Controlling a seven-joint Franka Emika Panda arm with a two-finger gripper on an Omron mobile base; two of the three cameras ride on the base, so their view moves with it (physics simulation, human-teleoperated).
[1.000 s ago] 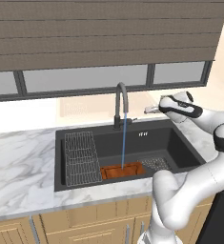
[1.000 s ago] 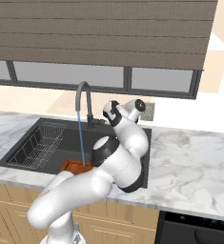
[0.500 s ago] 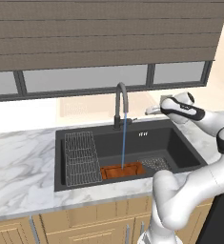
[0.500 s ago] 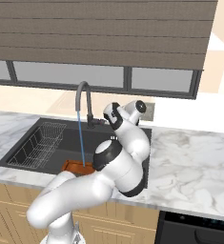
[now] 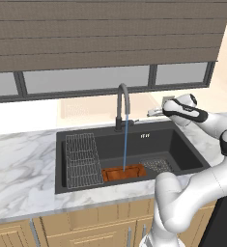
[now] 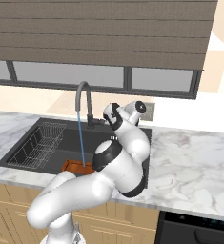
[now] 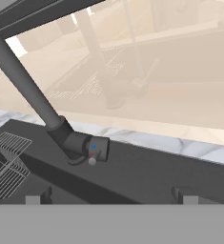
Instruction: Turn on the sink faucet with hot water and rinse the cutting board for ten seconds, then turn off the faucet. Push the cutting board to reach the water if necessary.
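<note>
White-grey marble counter [image 5: 23,169] runs across the room, with light wood cabinet fronts [image 5: 86,226] below it. Behind it a cream backsplash rises to a dark-framed window [image 5: 86,79], and a brown slatted blind [image 5: 105,29] covers the upper part. At the lower right of the right base view sits a black appliance front [image 6: 194,231].

One sink [image 5: 182,144] is set into the marble, a charcoal-black basin. At its back edge stands one faucet [image 5: 122,103], dark grey and arched, with a small lever on its base; in my hand view the base [image 7: 87,147] shows a blue and a red dot beside a small knob. One thin blue stream of water [image 5: 124,144] falls straight from the spout. It lands on the one board [image 5: 124,172], reddish-brown, lying flat on the basin floor near the front wall.

One wire rack [image 5: 81,159] fills the left part of the basin, just beside the board. One dark perforated plate [image 5: 156,165] lies on the board's other side.

My gripper [image 5: 151,112] hangs over the back right of the sink, right of the faucet base and apart from it. My two tips [image 7: 37,196] stand wide apart with nothing between them.
</note>
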